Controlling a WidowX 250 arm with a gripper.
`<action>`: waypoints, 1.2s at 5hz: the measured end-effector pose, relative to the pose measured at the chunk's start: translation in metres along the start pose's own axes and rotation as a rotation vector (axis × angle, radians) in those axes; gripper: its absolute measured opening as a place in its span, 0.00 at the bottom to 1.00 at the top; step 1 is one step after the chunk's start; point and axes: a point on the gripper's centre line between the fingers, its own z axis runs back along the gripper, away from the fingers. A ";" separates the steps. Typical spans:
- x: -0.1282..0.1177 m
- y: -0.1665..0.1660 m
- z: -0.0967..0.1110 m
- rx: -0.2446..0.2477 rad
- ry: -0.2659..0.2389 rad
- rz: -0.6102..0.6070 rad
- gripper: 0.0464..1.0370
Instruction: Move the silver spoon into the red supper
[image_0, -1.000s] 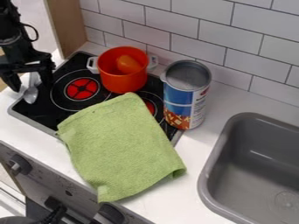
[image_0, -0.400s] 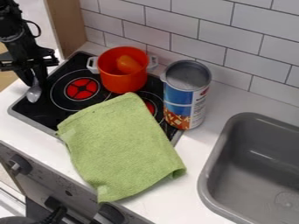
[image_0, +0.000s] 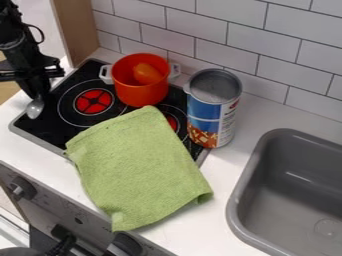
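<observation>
Two fingers, wide apart a second ago, now drawn together, seemingly pinching the spoon, so grasp likely set, lift toward pot next.

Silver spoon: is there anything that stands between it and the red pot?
Nothing visible stands between the spoon and the pot, only flat stove. The cloth lies outside that straight way.

The black robot arm is at the top left. A thin black cord loops out from it. Its black gripper points down, with its two fingers squeezed close together.
</observation>
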 end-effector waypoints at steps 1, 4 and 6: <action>-0.008 -0.004 0.009 -0.019 -0.020 -0.002 0.07; -0.016 -0.052 0.074 -0.118 -0.061 0.058 0.07; -0.031 -0.100 0.077 -0.140 -0.018 0.050 0.07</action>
